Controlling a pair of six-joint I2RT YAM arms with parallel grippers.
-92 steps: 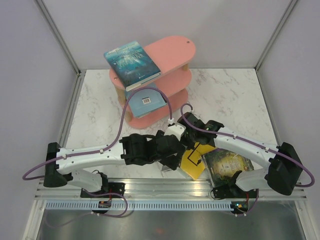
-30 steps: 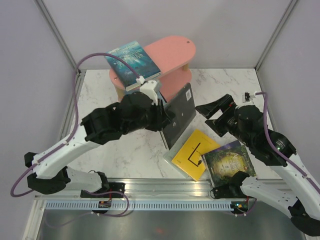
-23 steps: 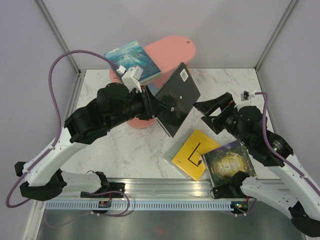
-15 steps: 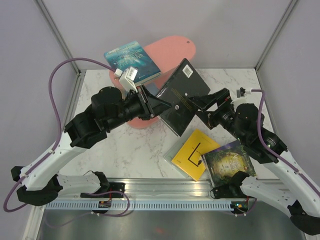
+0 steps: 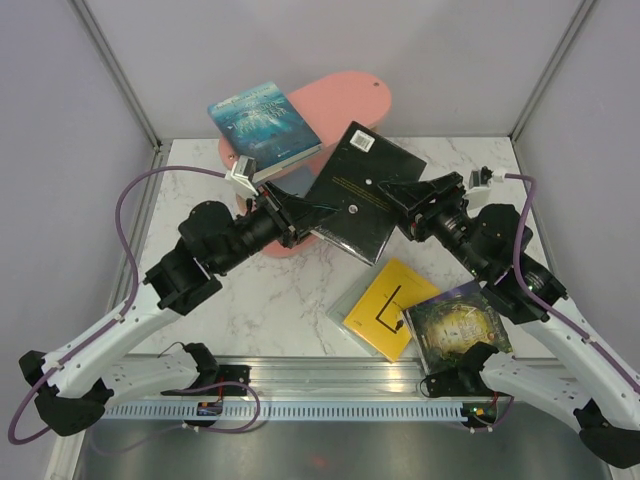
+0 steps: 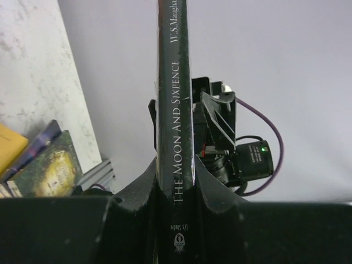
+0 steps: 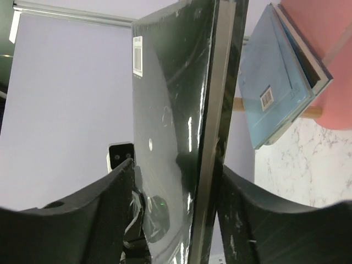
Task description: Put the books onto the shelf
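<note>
Left gripper (image 5: 310, 212), clamped on black paperback The Moon and Sixpence (image 5: 352, 195), is holding it aloft before the pink shelf (image 5: 350, 100); right gripper (image 5: 396, 200) is straddling the far edge, grip unclear. Early release risks a drop.

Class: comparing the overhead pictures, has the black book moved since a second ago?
Yes. The black book has moved back, away from the yellow book and toward the pink shelf.
</note>
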